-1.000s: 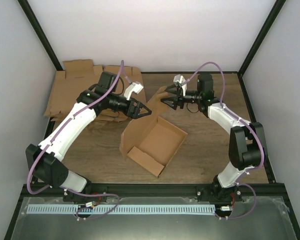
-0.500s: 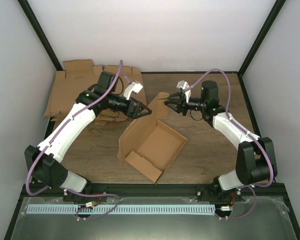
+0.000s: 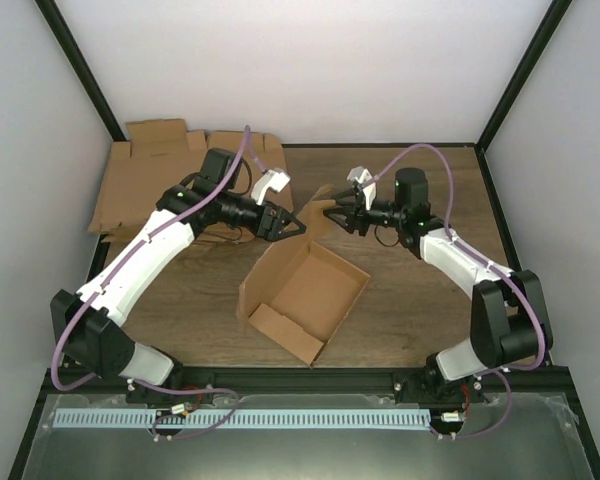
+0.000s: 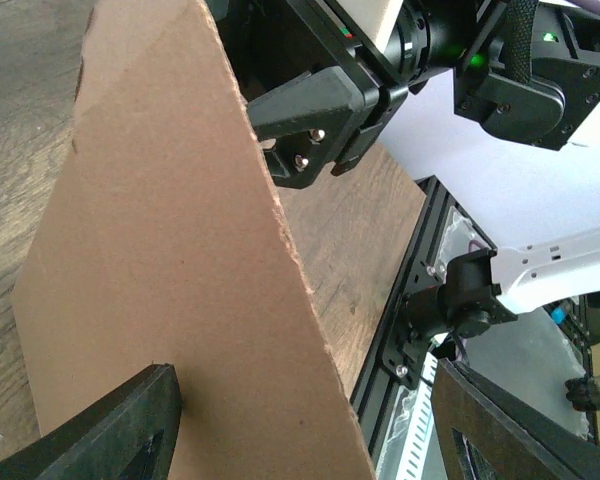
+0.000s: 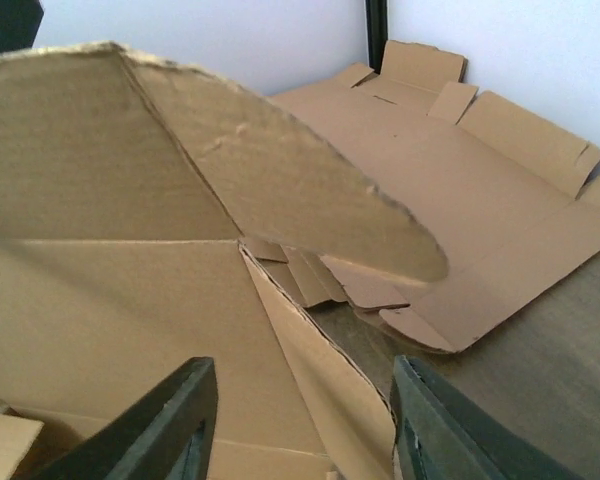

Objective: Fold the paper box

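From where I stand, the box (image 3: 315, 285) sits near the middle of the surface (image 3: 420, 290), turned at a slant and partly formed. Its left wall is up and a short end panel is folded in at the near corner. The pile of blanks (image 3: 140, 185) lies well apart at the far left. Both arms reach in over the box's far corner, where a tall flap (image 4: 170, 250) stands up between them. The left hand (image 3: 292, 226) is spread wide. In its wrist view the flap passes between the fingers (image 4: 120, 430), close against one and well clear of the other, so nothing is pinched. The right hand (image 3: 332, 213) is spread too, its fingers (image 5: 170, 420) set either side of a wall edge with the curved flap hanging above them, and it clamps nothing either. The step in hand looks to be turning this far flap over and down into the box. To do that well, I would have one hand brace the wall beside the crease so the box doesn't skate across the wood. The other should push low on the flap, near the fold line, not at its floppy tip. A slow push should let the score bend cleanly and keep the board from buckling. The two hands are very near each other, so they should take care not to collide.
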Available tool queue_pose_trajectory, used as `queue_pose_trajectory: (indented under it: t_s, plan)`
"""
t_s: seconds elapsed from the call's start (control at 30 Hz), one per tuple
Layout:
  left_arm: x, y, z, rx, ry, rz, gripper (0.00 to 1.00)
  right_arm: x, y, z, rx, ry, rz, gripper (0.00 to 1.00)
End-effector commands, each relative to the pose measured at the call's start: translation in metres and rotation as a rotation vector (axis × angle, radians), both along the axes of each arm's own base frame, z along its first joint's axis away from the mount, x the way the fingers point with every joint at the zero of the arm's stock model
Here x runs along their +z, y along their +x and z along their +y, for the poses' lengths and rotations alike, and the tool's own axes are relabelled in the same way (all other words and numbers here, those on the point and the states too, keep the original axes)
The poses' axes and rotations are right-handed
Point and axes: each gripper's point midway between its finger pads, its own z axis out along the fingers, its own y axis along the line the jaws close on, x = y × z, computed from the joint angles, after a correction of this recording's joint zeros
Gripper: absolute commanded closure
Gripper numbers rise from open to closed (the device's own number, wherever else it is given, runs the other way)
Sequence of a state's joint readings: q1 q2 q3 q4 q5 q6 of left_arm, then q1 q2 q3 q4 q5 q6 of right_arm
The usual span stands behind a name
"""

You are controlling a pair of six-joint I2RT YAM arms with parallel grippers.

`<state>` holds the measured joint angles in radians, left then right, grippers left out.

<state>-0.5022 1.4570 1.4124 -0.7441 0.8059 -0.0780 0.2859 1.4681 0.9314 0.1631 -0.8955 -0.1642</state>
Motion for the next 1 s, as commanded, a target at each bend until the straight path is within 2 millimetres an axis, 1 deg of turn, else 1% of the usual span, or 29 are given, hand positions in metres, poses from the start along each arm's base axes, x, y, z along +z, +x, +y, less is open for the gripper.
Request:
queue_pose_trajectory:
  t_s: [0.0, 0.1, 0.2, 0.23, 0.4, 0.43, 0.5, 0.53, 0.57, 0.6, 0.73, 0.8, 0.83, 0.87, 0.93, 0.97]
  plan:
    - [0.006, -0.004, -0.002, -0.015, -0.019, -0.017, 0.29, 0.005, 0.002, 0.005, 0.015, 0.008, -0.018, 0.56]
    - [0.006, -0.003, -0.002, -0.009, -0.018, -0.019, 0.29, 0.004, -0.003, 0.007, 0.024, 0.001, -0.015, 0.69]
    - [0.005, -0.001, -0.001, 0.000, -0.012, -0.017, 0.29, 0.003, -0.008, 0.008, 0.027, -0.006, -0.016, 0.78]
    - [0.004, 0.000, -0.001, 0.003, -0.010, -0.015, 0.29, 0.003, -0.010, 0.007, 0.022, -0.008, -0.016, 0.80]
    - [0.004, 0.004, -0.001, 0.024, -0.006, -0.018, 0.28, 0.005, -0.015, 0.005, -0.052, -0.012, -0.004, 0.98]
    - [0.006, 0.006, -0.001, 0.039, -0.006, -0.023, 0.25, 0.005, -0.015, 0.004, -0.076, -0.013, -0.001, 0.99]
    - [0.017, 0.010, 0.001, 0.067, -0.017, -0.049, 0.17, 0.005, -0.014, -0.002, -0.136, -0.008, 0.008, 0.99]
    - [0.028, 0.012, 0.002, 0.087, -0.027, -0.071, 0.12, 0.005, -0.012, -0.007, -0.184, -0.003, 0.011, 0.99]
    - [0.040, 0.014, 0.004, 0.114, -0.040, -0.099, 0.04, 0.005, -0.009, -0.013, -0.235, 0.001, 0.015, 0.99]
    - [0.055, 0.017, 0.007, 0.148, -0.053, -0.131, 0.01, 0.006, -0.006, -0.020, -0.290, 0.001, 0.015, 0.99]
    - [0.122, 0.020, 0.030, 0.297, -0.115, -0.313, 0.00, 0.014, -0.005, -0.043, -0.442, 0.011, -0.001, 0.99]
    - [0.144, 0.018, 0.045, 0.369, -0.130, -0.386, 0.00, 0.017, -0.007, -0.052, -0.488, 0.015, 0.000, 0.99]
    - [0.150, 0.018, 0.054, 0.414, -0.122, -0.418, 0.00, 0.018, -0.009, -0.056, -0.508, 0.016, 0.003, 0.99]
    - [0.150, 0.021, 0.066, 0.478, -0.095, -0.441, 0.00, 0.019, -0.012, -0.059, -0.527, 0.016, 0.009, 0.99]
    - [0.144, 0.027, 0.096, 0.635, -0.019, -0.469, 0.00, 0.020, -0.015, -0.069, -0.582, 0.014, 0.029, 0.99]
    - [0.137, 0.028, 0.110, 0.698, 0.019, -0.483, 0.00, 0.020, -0.018, -0.072, -0.595, 0.013, 0.034, 0.99]
